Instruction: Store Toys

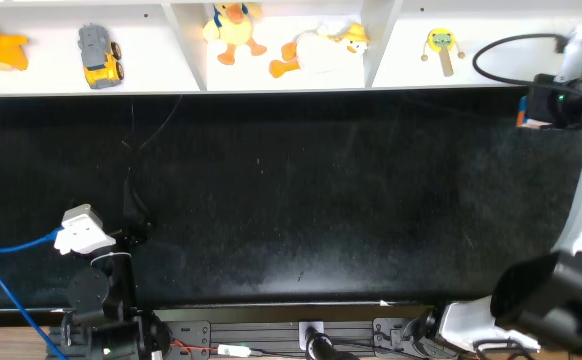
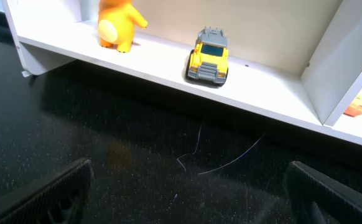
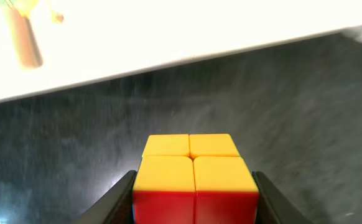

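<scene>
right gripper (image 3: 194, 200) clamped on a yellow-and-red puzzle cube (image 3: 193, 165), holding it over the black table (image 1: 321, 200) just short of the white shelf (image 1: 291, 92), near the right-hand compartment where a wooden-handled toy (image 1: 442, 48) lies. the left gripper (image 2: 187, 196) hangs with its fingers spread wide and nothing between them, facing the compartment that holds a yellow truck (image 2: 209, 57) and an orange duck (image 2: 117, 23). the risk from here, as it looks: the cube clips the shelf's front edge going in or shoves the wooden-handled toy aside, and letting go too early would drop it onto the table.
</scene>
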`<state>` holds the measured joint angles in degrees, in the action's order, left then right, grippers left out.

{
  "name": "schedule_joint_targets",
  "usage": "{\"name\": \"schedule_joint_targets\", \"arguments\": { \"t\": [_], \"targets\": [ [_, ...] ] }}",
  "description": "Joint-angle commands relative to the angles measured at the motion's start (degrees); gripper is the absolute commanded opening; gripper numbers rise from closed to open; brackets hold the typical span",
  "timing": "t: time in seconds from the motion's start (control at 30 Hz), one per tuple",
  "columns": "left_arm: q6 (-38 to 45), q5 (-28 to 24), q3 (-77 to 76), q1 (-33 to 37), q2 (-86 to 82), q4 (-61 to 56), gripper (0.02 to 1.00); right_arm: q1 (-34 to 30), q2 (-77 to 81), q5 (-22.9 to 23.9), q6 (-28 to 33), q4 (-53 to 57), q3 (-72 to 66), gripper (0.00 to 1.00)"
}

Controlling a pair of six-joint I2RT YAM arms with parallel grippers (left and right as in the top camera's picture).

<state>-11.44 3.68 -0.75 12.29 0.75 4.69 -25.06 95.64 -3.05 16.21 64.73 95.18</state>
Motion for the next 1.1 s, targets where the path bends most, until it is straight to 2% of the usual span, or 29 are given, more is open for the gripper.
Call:
{"name": "schedule_joint_targets", "arguments": {
  "t": [0.03, 0.3, 0.63, 1.1],
  "targets": [
    [1.3, -0.4, 0.3, -0.4, -0.6, -0.1, 0.998, -0.7, -4.9, -0.5, -0.5, -1.7, 1.4, 0.047],
    [1.3, -0.4, 0.3, -0.4, -0.6, -0.1, 0.996, -1.3, -4.9, -0.5, 1.0, -11.0, -1.9, 0.049],
    [1.3, -0.4, 0.3, -0.4, -0.6, -0.1, 0.998, -2.0, -4.9, -1.6, 2.3, -24.5, -13.7, 0.047],
    [1.3, -0.4, 0.3, -0.4, -0.6, -0.1, 0.998, -2.2, -4.9, -3.0, 5.7, -42.1, -19.4, 0.047]
  ]
}}
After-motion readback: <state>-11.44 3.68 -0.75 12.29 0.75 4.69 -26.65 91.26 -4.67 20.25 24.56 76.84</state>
